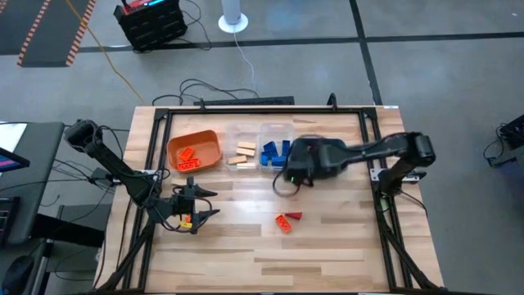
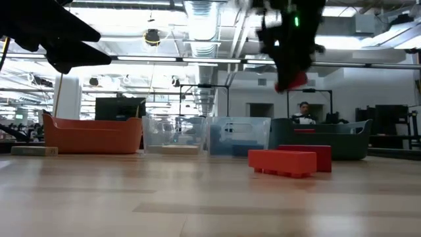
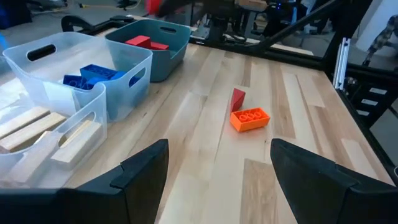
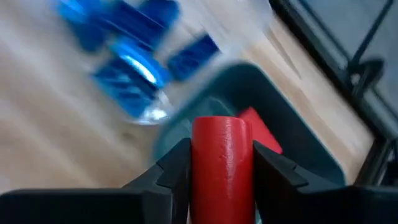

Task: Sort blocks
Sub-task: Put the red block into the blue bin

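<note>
Two loose plastic bricks, one small orange studded brick (image 1: 282,222) and one small red brick (image 1: 295,216) touching it, are lying on the pale wooden table (image 1: 327,254) in the high view, while the right gripper (image 1: 288,174) is hanging beside the row of trays and the left gripper (image 1: 199,206) is waiting near the left edge. Looking level across the table, the low view is showing the right gripper raised well above the boards with a red piece (image 2: 291,81) showing under it, and the orange plastic tray (image 2: 92,135), two clear trays and the dark teal tray (image 2: 345,141) lined up behind. From the left wrist, that gripper's dark fingers (image 3: 140,171) are standing wide apart and empty, facing the two loose bricks. From the right wrist, the jaws are clamping a red block between them, directly over the teal tray, where another red brick (image 4: 261,130) is lying. Carrying red to its tray appears to be the step in hand; next, the jaws need opening squarely over the teal tray.
</note>
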Available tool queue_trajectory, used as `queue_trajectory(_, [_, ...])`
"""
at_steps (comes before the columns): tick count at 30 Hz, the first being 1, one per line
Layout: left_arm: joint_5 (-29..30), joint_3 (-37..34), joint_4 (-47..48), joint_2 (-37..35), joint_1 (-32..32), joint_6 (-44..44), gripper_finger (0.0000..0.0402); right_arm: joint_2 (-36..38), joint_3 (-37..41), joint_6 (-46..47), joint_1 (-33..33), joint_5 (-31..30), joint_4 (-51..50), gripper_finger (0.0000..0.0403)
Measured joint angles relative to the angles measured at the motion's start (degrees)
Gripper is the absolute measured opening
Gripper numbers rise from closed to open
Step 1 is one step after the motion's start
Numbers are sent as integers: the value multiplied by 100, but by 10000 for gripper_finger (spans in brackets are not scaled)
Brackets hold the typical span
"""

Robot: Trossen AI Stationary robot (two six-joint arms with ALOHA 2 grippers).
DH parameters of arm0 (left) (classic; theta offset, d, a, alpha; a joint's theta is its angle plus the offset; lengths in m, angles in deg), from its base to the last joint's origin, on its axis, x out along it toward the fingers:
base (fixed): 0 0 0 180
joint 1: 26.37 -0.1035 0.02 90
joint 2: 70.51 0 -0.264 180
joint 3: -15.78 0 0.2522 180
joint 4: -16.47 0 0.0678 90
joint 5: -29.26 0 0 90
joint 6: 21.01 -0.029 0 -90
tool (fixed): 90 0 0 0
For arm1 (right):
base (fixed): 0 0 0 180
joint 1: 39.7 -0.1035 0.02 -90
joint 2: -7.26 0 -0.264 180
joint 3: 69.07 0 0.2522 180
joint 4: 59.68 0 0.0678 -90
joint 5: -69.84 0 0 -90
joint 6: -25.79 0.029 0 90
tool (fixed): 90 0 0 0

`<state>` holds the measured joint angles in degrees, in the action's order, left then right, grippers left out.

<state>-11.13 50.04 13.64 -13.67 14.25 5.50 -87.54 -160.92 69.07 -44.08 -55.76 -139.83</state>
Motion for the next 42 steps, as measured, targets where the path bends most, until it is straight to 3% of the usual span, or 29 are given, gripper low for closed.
queue_trajectory(8, [-92,0,-1,-1,0,39,274,642,2024,-326,743,1181,1698,158])
queue_trajectory(12, [-228,0,-1,-1,0,25,274,969,2640,-696,751,1241,2155,158])
queue_trajectory(17, [-228,0,6,-1,-63,-59,274,1049,2937,-1187,837,1230,2202,171])
queue_trajectory(24, [-228,0,7,0,-72,-48,274,1013,2952,-2137,1016,1204,2454,231])
queue_trajectory(28, [-288,0,23,0,-66,-5,274,1091,2658,-2149,949,1208,1968,244])
queue_trajectory(32, [-294,0,25,0,-66,-95,274,1265,2164,-1836,335,1189,1797,242])
queue_trajectory(38, [-287,0,28,0,-66,-188,274,1140,2115,-1057,-1353,980,3288,239])
queue_trajectory(42, [-292,0,54,0,-61,-114,274,773,2166,-466,-2286,593,3654,239])
